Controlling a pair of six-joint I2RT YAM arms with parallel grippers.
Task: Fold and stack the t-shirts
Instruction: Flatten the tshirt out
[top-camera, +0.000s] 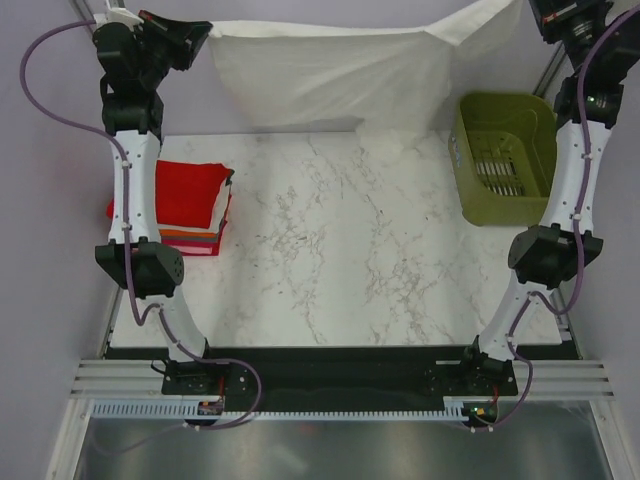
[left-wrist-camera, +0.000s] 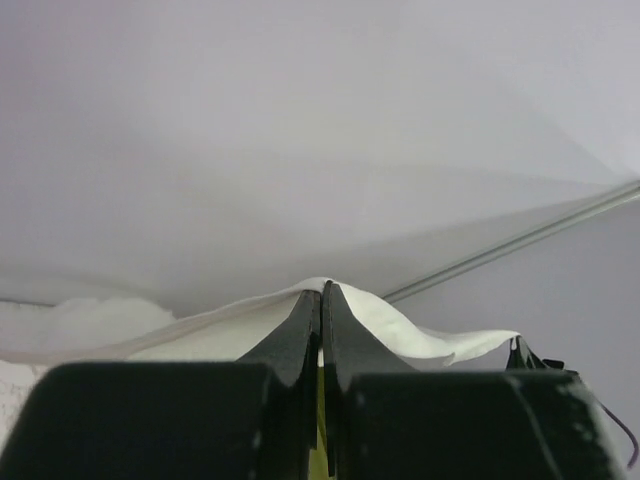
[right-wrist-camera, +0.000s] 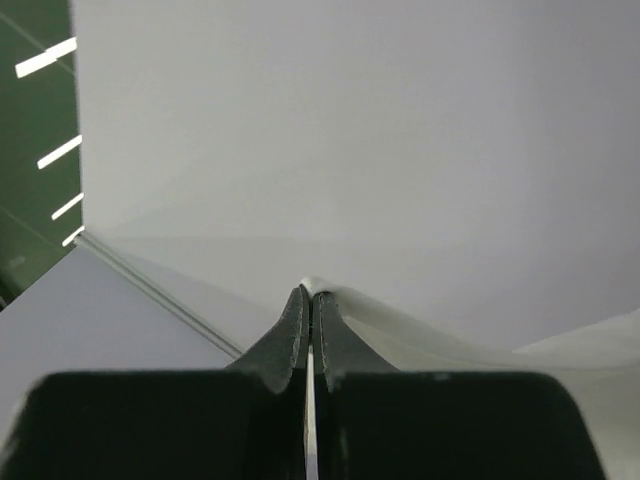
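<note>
A large white t-shirt hangs spread in the air over the far edge of the table, held by its two upper corners. My left gripper is shut on the left corner. In the left wrist view the jaws pinch a fold of the white cloth. My right gripper is shut on the right corner, at the top right edge of the top view. Its tips clamp the white cloth too. A stack of folded t-shirts, red on top with orange and white layers beneath, lies at the table's left side.
An olive-green plastic basket stands at the right rear of the marble table. The left arm's links pass over the folded stack. The right arm rises along the table's right edge beside the basket.
</note>
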